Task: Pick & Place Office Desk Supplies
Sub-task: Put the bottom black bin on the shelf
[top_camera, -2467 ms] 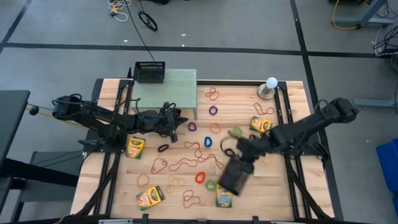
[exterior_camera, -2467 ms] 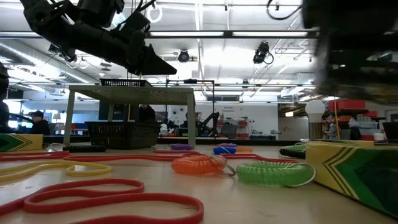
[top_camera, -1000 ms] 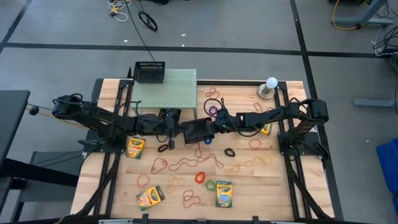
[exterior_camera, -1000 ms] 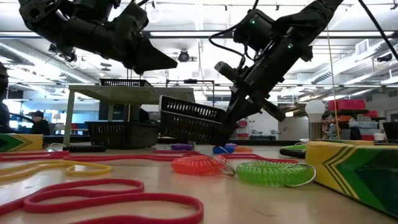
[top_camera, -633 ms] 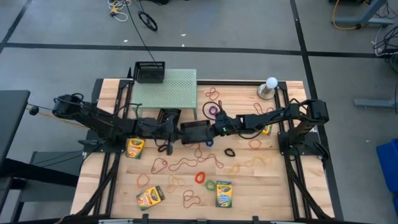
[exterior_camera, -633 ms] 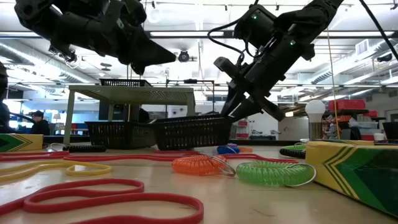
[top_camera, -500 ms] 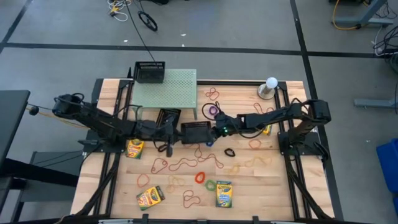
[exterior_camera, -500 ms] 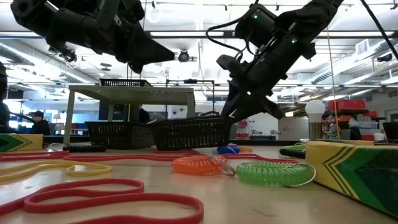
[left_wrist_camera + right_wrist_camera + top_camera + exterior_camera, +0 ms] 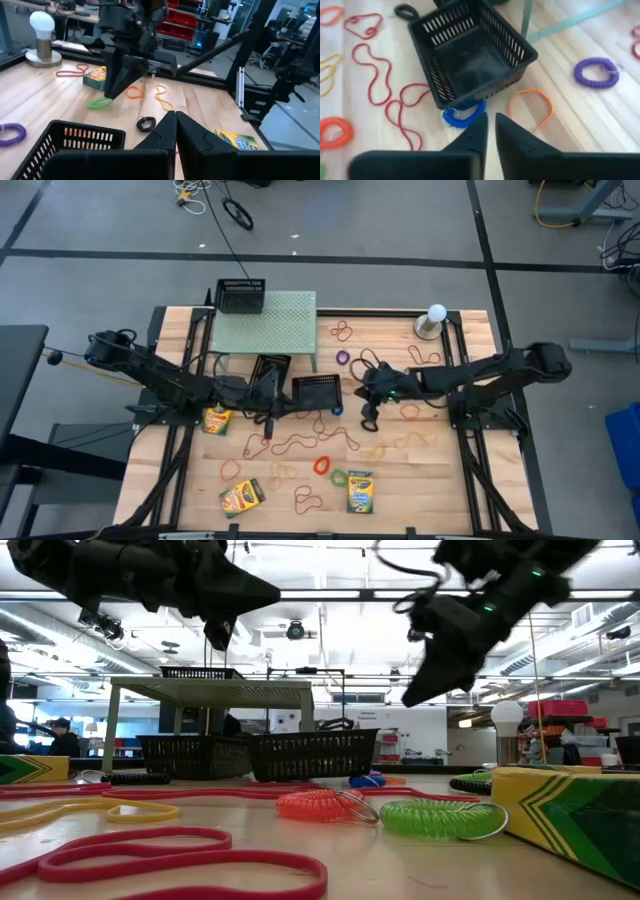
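Now the right gripper [image 9: 368, 402] hangs above the table just at three o'clock of a black mesh tray [image 9: 317, 392], its two fingers [image 9: 470, 137] drawn close together with only a narrow slit between them and nothing in their hold. That tray stands flat on the wooden table [image 9: 470, 480] near its centre, empty inside, with a blue coiled band [image 9: 462, 114] peeking out from under its near edge and an orange loop [image 9: 532, 102] just beside it. A second mesh tray [image 9: 268, 369] sits at ten o'clock of the first, by the foot of the pale green shelf [image 9: 270, 325]. The left gripper [image 9: 268, 418] hovers at nine o'clock of the centre tray, fingers pressed together and holding nothing. Red loops [image 9: 300, 442] trail at six o'clock of the trays, and crayon boxes [image 9: 360, 492] lie nearer the table's front edge.
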`<state>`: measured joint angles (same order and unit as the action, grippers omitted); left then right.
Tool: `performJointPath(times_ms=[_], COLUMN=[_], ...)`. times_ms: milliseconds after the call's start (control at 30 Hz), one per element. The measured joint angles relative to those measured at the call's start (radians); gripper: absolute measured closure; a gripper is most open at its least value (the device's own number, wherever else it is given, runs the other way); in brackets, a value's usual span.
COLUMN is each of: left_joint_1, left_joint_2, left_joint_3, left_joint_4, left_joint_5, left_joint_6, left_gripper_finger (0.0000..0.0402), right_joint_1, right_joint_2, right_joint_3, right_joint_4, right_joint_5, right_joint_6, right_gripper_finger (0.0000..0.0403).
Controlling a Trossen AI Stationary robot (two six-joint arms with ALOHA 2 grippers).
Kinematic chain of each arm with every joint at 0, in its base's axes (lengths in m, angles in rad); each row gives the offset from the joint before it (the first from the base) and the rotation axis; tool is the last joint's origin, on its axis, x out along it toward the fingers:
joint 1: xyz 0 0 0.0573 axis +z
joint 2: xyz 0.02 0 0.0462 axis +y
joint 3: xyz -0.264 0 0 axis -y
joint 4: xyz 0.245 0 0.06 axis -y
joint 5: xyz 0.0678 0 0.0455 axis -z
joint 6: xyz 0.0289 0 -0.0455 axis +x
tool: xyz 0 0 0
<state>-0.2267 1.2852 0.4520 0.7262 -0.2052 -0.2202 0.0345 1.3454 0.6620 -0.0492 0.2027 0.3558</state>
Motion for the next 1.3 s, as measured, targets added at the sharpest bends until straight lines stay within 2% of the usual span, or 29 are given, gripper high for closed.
performJointPath(times_ms=[100, 233, 400, 500, 633, 833, 933, 1033, 1133, 1300], left_joint_1=[-0.003, 0.002, 0.026, 0.026, 0.009, -0.001, 0.007, 0.008, 0.01, 0.033], left_joint_2=[0.018, 0.078, 0.153, 0.184, 0.233, 0.396, 0.473, 0.54, 0.591, 0.633], left_joint_3=[0.02, 0.07, 0.165, 0.252, 0.388, 0.619, 0.737, 0.816, 0.844, 0.848], left_joint_4=[-0.014, 0.001, -0.113, -0.271, -0.546, -0.895, -1.084, -1.194, -1.198, -1.223], left_joint_5=[0.001, -0.011, 0.034, 0.022, -0.062, -0.087, -0.151, -0.198, -0.204, -0.251], left_joint_6=[0.028, 0.04, 0.0, 0.001, -0.001, -0.005, -0.005, 0.018, 0.046, 0.045], left_gripper_finger=[0.0395, 0.0395, 0.0388, 0.0396, 0.0388, 0.0319, 0.0284, 0.0256, 0.024, 0.0246], right_joint_1=[0.001, -0.015, -0.066, -0.099, -0.112, -0.112, -0.112, -0.112, -0.112, -0.112], right_joint_2=[-0.047, -0.085, -0.085, -0.085, -0.085, -0.085, -0.085, -0.085, -0.085, -0.085], right_joint_3=[-0.101, -0.216, -0.303, -0.321, -0.333, -0.33, -0.329, -0.329, -0.329, -0.329], right_joint_4=[0.159, 0.429, 0.677, 0.697, 0.693, 0.696, 0.676, 0.67, 0.668, 0.665], right_joint_5=[0.015, 0.057, 0.063, 0.075, 0.025, 0.021, 0.021, 0.017, 0.017, 0.018], right_joint_6=[-0.066, -0.181, -0.282, -0.275, -0.312, -0.342, -0.346, -0.35, -0.367, -0.372], right_gripper_finger=[0.0396, 0.0388, 0.0389, 0.0391, 0.0392, 0.0392, 0.0392, 0.0392, 0.0392, 0.0392])
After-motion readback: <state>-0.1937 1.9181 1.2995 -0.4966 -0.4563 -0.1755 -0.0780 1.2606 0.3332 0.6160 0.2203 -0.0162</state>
